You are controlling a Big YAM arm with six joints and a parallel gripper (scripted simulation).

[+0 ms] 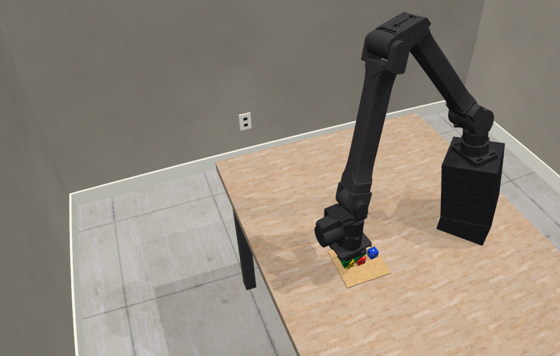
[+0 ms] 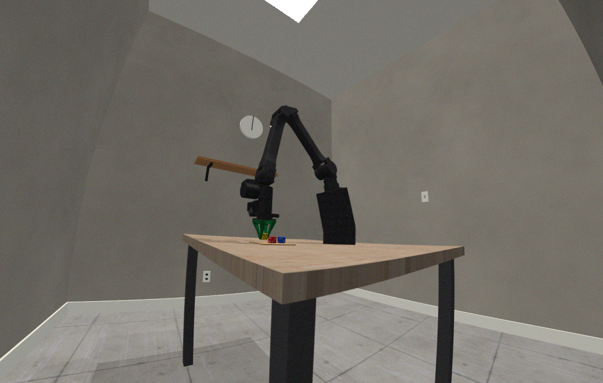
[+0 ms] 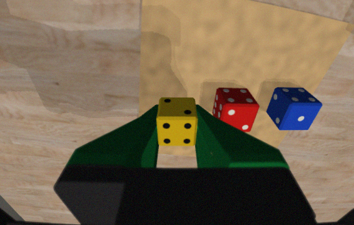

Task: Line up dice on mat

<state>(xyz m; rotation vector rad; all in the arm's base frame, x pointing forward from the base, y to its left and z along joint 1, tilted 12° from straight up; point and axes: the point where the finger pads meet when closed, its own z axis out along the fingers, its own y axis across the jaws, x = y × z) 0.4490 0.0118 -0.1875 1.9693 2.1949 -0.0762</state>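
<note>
My gripper (image 1: 350, 262) (image 2: 264, 236) (image 3: 177, 112) is shut on the yellow die (image 2: 264, 235) (image 3: 177, 131), top face four. It holds it level, just above the far part of the tan mat (image 1: 366, 276) (image 3: 242, 47); a small gap shows in the exterior view. The red die (image 1: 361, 261) (image 2: 272, 240) (image 3: 241, 114), top face two, stands on the mat beside the right finger in the wrist view. The blue die (image 1: 372, 252) (image 2: 281, 240) (image 3: 302, 114), top face one, stands beyond it, nearer the base. The three lie roughly in a row. The mat lies flat.
The robot's black base (image 1: 469, 195) (image 2: 337, 216) stands at the back right of the table (image 1: 472, 283) (image 2: 341, 257). The table's left edge is beyond the mat's far side. The red die is close to one green finger.
</note>
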